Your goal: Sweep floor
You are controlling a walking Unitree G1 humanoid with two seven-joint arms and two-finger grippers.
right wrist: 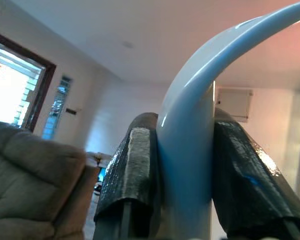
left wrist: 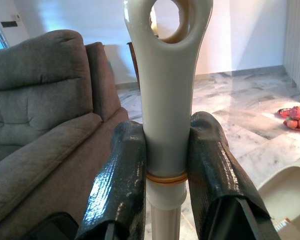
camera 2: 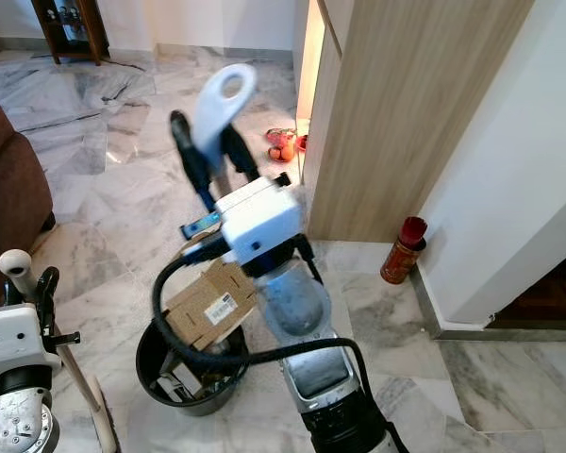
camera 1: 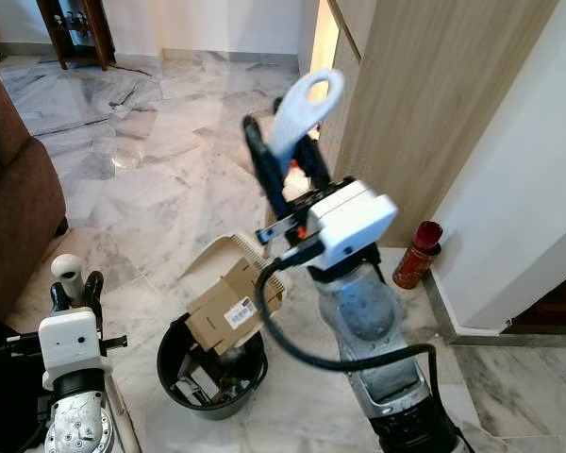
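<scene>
My right gripper (camera 1: pixel 285 159) is raised at mid-scene and shut on a pale blue handle (camera 1: pixel 307 102) that ends in a loop; the right wrist view shows both fingers (right wrist: pixel 132 170) pressed against it. Below it, a cream dustpan (camera 1: pixel 228 249) is held tipped at the bin's far rim. Low on the left, my left gripper (camera 1: pixel 75 289) is shut on the cream broom handle (camera 1: pixel 67 268). In the left wrist view that broom handle (left wrist: pixel 167 100) has a hole at its top and sits between the fingers (left wrist: pixel 120 185). The broom's head is hidden.
A black bin (camera 1: pixel 174 363) holding a cardboard box (camera 1: pixel 231 307) stands just in front of me. A brown sofa (camera 1: pixel 9 189) is on the left and a wood-panelled wall (camera 1: pixel 434 94) on the right. A red can (camera 1: pixel 417 253) stands at the wall's base, and red items (camera 2: pixel 283 143) lie by the doorway.
</scene>
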